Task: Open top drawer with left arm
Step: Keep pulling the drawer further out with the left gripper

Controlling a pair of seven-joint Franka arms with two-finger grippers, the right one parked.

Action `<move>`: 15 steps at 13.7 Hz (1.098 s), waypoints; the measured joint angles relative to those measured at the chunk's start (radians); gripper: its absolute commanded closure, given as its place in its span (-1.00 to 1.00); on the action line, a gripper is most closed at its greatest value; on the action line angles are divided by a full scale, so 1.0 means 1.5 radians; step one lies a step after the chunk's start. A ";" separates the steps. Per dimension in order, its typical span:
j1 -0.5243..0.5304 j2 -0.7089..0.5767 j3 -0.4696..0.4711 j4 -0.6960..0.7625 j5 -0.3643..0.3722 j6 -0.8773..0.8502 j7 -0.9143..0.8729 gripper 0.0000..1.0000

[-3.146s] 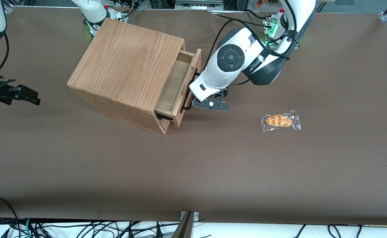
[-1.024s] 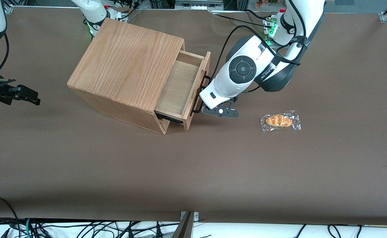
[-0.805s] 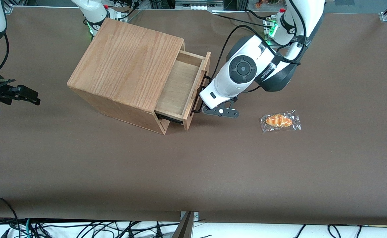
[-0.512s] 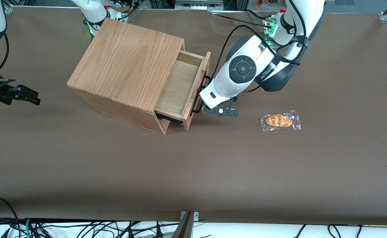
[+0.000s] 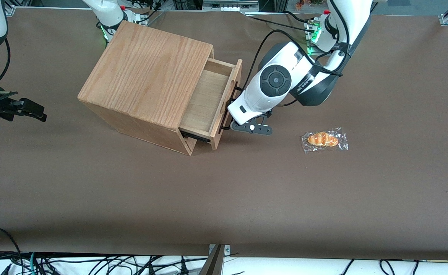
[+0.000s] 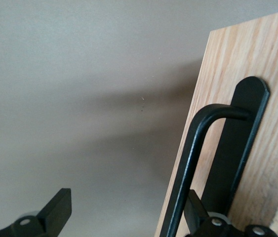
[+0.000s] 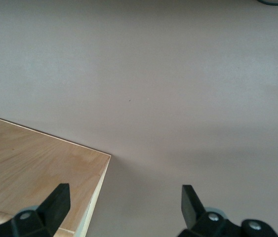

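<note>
The top drawer (image 5: 205, 100) stands partly pulled out of the oak cabinet (image 5: 147, 70), its pale floor showing. Its thin black bar handle (image 5: 224, 125) runs across the drawer front (image 6: 257, 64). The left arm (image 5: 273, 82) reaches down in front of the drawer, and its gripper (image 5: 230, 115) sits at the handle. In the left wrist view the gripper (image 6: 127, 210) is open, with the handle bar (image 6: 190, 148) between the fingers, close against one finger (image 6: 196, 215) and well apart from the other.
A wrapped bread roll (image 5: 324, 139) lies on the brown table toward the working arm's end, nearer the front camera than the wrist. Cables run along the table edge nearest the camera.
Over three seconds the drawer came farther out with the gripper at its handle. In the last half second the wrist shifted slightly toward the cabinet and the drawer front moved in a little.
</note>
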 measured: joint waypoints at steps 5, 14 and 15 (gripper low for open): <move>0.008 0.001 0.003 -0.001 0.000 -0.001 0.002 -1.00; 0.010 0.001 0.005 -0.001 0.000 -0.004 0.003 -1.00; 0.010 0.001 0.005 -0.001 0.000 -0.005 0.004 -1.00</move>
